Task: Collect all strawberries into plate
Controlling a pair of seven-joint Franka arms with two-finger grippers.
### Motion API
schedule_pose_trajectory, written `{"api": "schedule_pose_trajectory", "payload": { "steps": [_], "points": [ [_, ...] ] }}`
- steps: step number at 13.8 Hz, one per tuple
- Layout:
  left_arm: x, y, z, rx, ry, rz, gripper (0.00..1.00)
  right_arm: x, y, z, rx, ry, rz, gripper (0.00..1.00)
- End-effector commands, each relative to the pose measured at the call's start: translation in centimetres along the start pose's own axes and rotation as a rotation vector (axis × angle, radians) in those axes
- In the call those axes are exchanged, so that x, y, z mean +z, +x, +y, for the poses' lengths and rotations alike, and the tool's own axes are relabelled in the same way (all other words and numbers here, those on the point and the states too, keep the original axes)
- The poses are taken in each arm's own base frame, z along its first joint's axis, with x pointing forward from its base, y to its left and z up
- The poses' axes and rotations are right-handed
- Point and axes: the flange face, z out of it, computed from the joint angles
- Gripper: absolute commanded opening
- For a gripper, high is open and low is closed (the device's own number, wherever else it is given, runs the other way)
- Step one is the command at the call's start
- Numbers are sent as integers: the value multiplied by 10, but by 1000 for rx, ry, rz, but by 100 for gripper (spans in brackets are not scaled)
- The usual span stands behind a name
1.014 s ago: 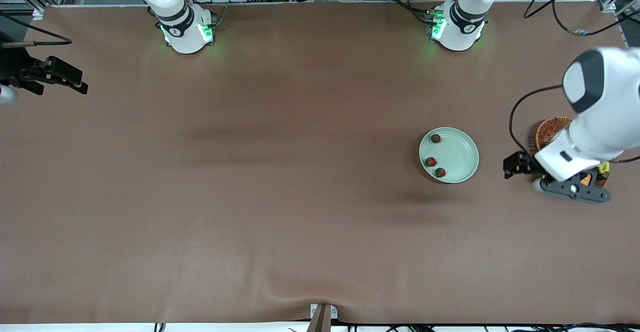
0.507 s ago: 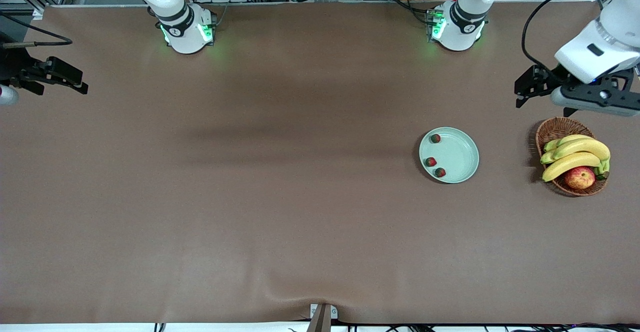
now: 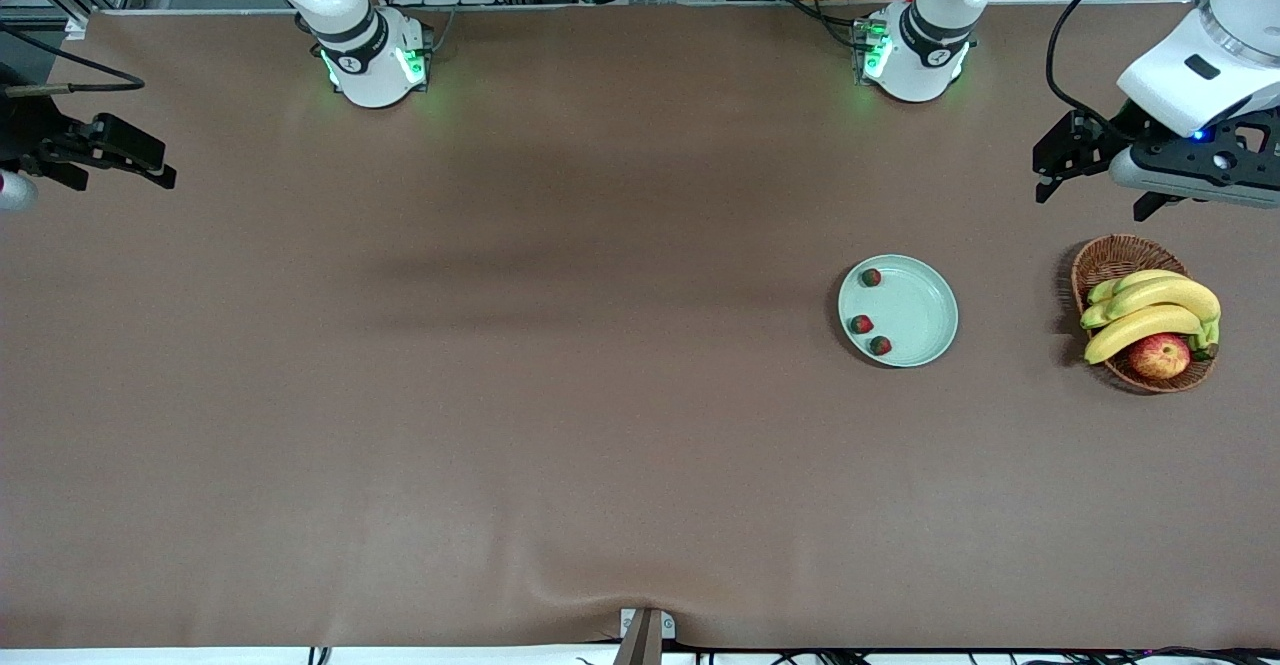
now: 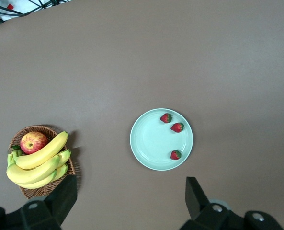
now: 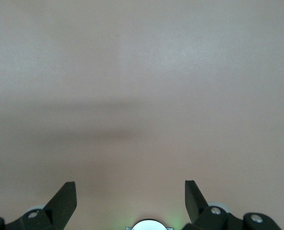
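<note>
left tool point(image 3: 1150, 185) partly cut by front view edge; right tool point(image 3: 120, 160) likewise, mostly out.

Three red strawberries point(image 3: 871, 315) lie in the mint-green plate point(image 3: 925, 315).

Two dark fingers point(image 4: 62, 199) of the left gripper point(image 4: 130, 201) stand spread wide apart, high over the brown worktop point(image 4: 142, 52). Between them, farther out, lies the round pale mint-green plate point(image 4: 153, 143) holding three small red strawberries point(image 4: 177, 127) near its rim. Just outside one finger sits a brown wicker basket point(image 4: 67, 165) of yellow bananas point(image 4: 39, 165) and a red-yellow apple point(image 4: 33, 142).
</note>
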Motion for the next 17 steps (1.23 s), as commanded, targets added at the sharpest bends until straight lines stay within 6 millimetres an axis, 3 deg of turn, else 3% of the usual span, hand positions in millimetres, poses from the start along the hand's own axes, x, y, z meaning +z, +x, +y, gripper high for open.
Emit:
{"api": "schedule_pose_trajectory", "payload": {
  "steps": [1, 8, 9, 11, 13, 17],
  "points": [
    [4, 18, -9, -24, -11, 1, 100, -1, -1, 1, -5, -18, -1, 100],
    [-16, 23, -18, -60, -7, 42, 100, -2, -1, 0, -7, -18, 2, 100],
    [-17, 21, -34, -74, -4, 43, 100, -2, -1, -1, -8, -18, 2, 100],
    [-19, 17, -44, -107, -3, 41, 100, -1, 0, -1, -10, -18, 0, 100],
    [-16, 13, -69, -238, -8, 37, 100, -1, 0, -1, -10, -18, 2, 100],
    [-14, 15, -63, -260, -10, 34, 100, -1, 0, -1, -10, -18, 2, 100]
  ]
}}
